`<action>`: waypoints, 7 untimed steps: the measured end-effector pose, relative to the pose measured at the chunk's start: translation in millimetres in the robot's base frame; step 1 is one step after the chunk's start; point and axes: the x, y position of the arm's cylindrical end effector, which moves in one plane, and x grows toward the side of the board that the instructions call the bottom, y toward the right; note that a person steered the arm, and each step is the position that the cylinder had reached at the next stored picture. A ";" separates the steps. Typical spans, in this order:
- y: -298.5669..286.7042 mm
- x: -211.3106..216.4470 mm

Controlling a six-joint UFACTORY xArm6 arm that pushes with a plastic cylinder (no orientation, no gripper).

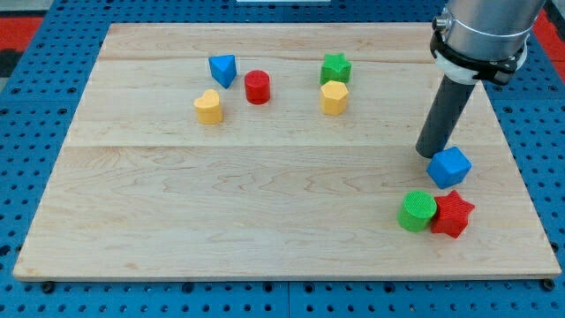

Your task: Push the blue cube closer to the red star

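Note:
The blue cube (449, 167) lies at the board's right side, just above the red star (453, 214), with a thin gap between them. A green cylinder (417, 211) touches the red star's left side. My tip (431, 153) rests on the board right against the blue cube's upper left edge; the dark rod rises from it toward the view's top right.
At the upper left lie a blue triangular block (223, 70), a red cylinder (257, 87) and a yellow heart (208, 106). At the upper middle a green star (335, 68) sits above a yellow hexagon (334, 97). The wooden board's (265, 203) right edge is close to the cube.

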 end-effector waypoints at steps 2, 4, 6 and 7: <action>54.2 -6.2; 21.4 1.7; 21.5 15.1; 21.5 17.3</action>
